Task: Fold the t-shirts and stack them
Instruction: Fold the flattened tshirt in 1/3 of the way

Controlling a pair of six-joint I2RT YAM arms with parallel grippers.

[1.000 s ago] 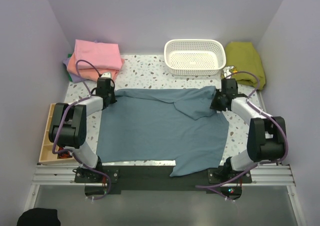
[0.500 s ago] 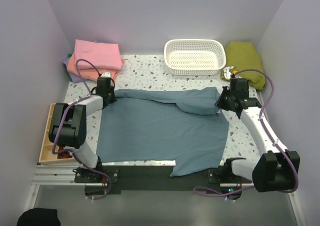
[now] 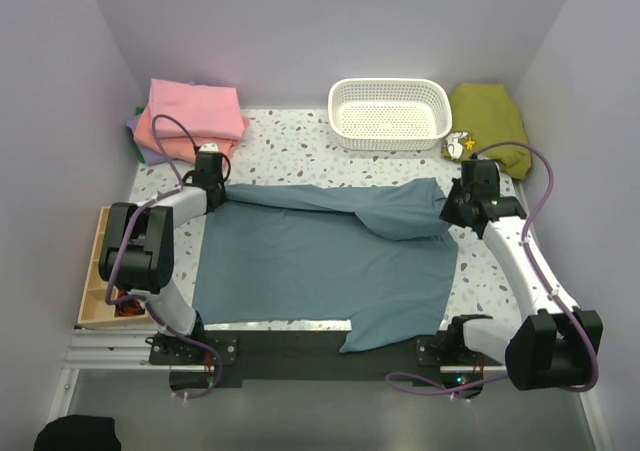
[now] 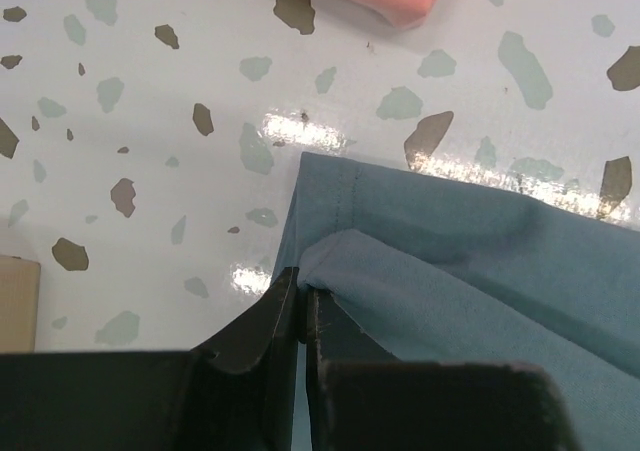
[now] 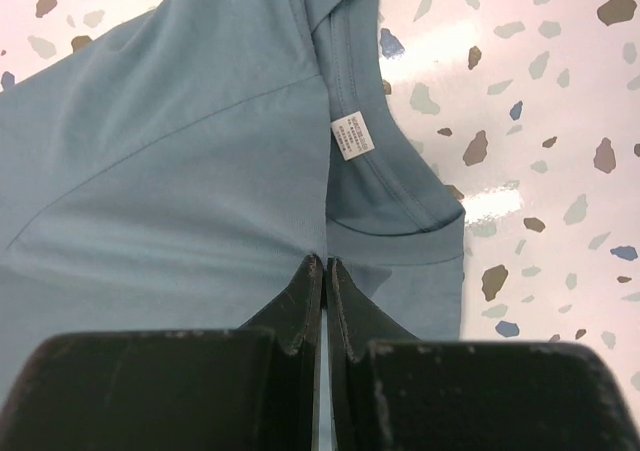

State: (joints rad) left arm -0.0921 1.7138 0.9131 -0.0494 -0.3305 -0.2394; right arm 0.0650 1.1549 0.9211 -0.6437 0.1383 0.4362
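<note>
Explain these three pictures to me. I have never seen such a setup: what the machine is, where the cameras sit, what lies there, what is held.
The machine is two robot arms bolted at the near edge of a speckled table. The wide picture looks down from above and behind them. The other two come from small cameras on the wrists, so each shows its own black fingers at the bottom. Spread on the table lies a blue-grey shirt. The left pincer is shut on it near its far left corner, and the right pincer is shut on it near the collar, by the white label. At the back are a pile of folded shirts, a white basket and an olive cloth.
</note>
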